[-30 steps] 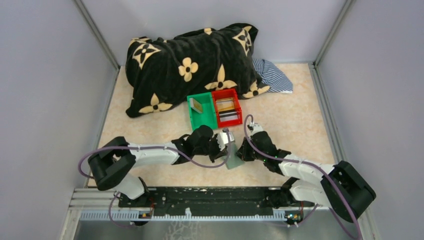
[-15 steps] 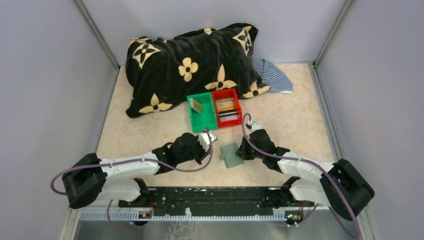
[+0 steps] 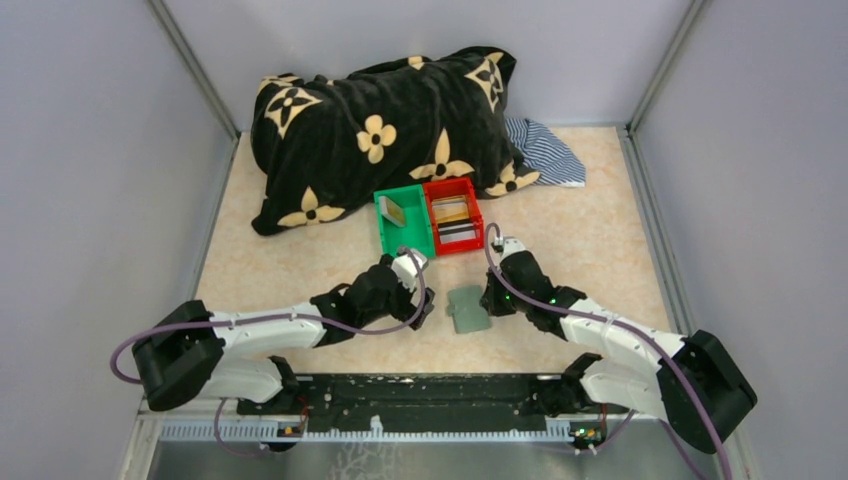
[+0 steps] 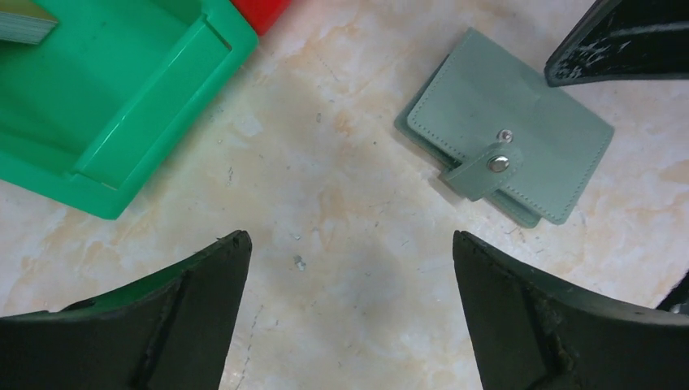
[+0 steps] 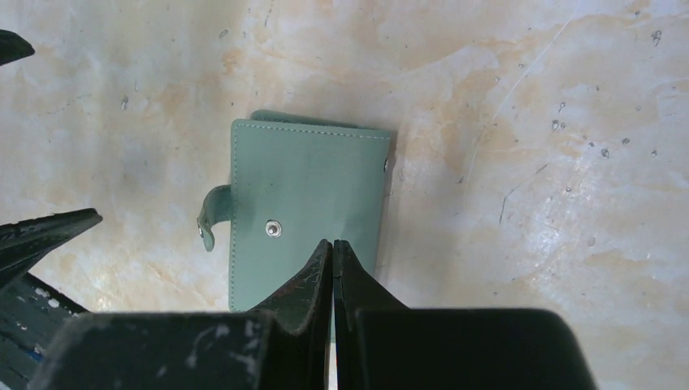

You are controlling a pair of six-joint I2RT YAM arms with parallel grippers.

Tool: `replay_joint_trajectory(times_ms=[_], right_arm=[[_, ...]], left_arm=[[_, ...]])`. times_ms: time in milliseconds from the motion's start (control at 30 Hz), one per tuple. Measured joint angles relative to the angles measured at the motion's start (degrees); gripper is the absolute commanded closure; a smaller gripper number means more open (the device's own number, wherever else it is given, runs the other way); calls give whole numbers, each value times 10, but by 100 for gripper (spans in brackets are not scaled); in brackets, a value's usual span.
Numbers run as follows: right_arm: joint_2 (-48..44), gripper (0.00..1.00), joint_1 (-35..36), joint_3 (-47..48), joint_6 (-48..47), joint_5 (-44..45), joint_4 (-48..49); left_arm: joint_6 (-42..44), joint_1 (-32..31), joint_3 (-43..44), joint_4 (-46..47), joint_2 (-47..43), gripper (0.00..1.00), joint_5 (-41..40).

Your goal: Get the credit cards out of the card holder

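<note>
The grey-green card holder (image 3: 468, 308) lies flat on the table between the two grippers, folded shut, and its snap strap (image 4: 479, 172) curls loose at one edge. My left gripper (image 3: 425, 300) hovers just left of it, jaws wide open over bare table (image 4: 349, 244), holding nothing. My right gripper (image 5: 333, 244) is shut, with its tips over the holder's (image 5: 305, 211) near edge and nothing visible between them. A thick tan-gold stack leans in the green bin. Credit cards (image 3: 455, 222), tan and dark, lie in the red bin.
The green bin (image 3: 403, 238) and red bin (image 3: 474, 214) stand side by side just beyond the grippers; the green bin's corner (image 4: 122, 122) is close to my left fingers. A black flowered pillow (image 3: 380, 130) and striped cloth (image 3: 545, 150) fill the back.
The card holder still lies flat. My left arm drew back to the left and its jaws opened wide. The right gripper stayed shut by the holder.
</note>
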Motion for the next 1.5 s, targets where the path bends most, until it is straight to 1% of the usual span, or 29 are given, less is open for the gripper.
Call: replay_joint_trajectory(times_ms=[67,267,400,567,800,967,1033,1200,1367,1500], right_arm=[[0,100,0,2,-3,3,-3],[0,100,0,2,-9,12,-17],[7,100,2,2,-10,12,-15],[22,100,22,17,-10,12,-15],[75,100,57,65,-15,14,7],[112,100,73,73,-15,14,22],[120,100,83,76,-15,17,19],[142,100,128,110,-15,29,20],[154,100,153,119,-11,31,32],[172,100,158,117,-2,31,46]], left_arm=[[-12,0,5,5,-1,0,6],[-61,0,49,37,-2,1,57],[-85,0,80,61,-2,4,73],[-100,0,82,59,-10,6,58],[-124,0,42,52,-60,6,34],[-152,-1,34,18,-80,2,11],[-165,0,34,5,-90,2,0],[-187,0,21,-2,-115,3,-33],[-203,0,14,-13,-120,4,-50],[-213,0,14,-22,-120,4,-52]])
